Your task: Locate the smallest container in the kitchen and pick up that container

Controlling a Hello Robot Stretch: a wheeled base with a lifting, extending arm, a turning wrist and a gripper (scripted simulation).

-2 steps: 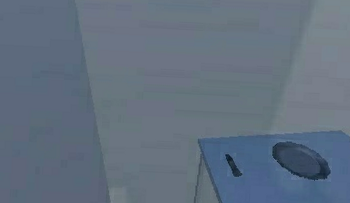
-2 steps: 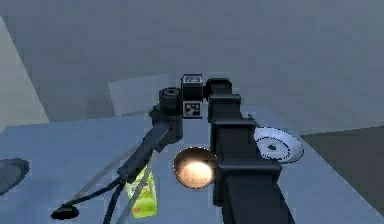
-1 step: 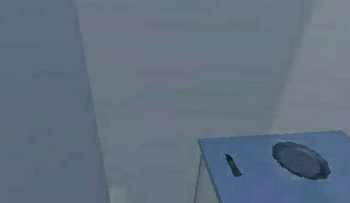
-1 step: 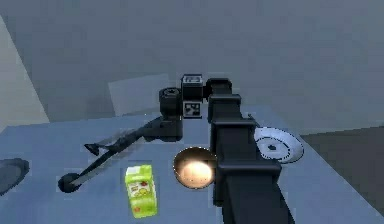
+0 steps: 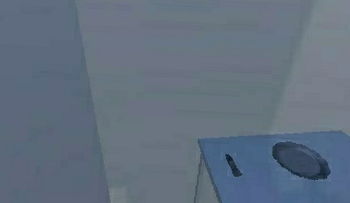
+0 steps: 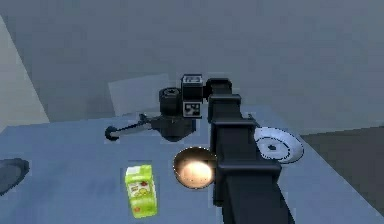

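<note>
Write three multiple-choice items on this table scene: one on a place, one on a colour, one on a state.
1. In the arm side view, the white plate lies:
A) on the table, right of the arm
B) on the floor
C) against the wall

2. The tabletop is:
A) red
B) blue
C) white

3. The brass-coloured bowl stands:
A) upside down
B) mouth up
C) on its side

Answers:
1 A, the plate rests on the table beside the arm's right.
2 B, the surface is blue.
3 B, the bowl's hollow inside shows.
</note>
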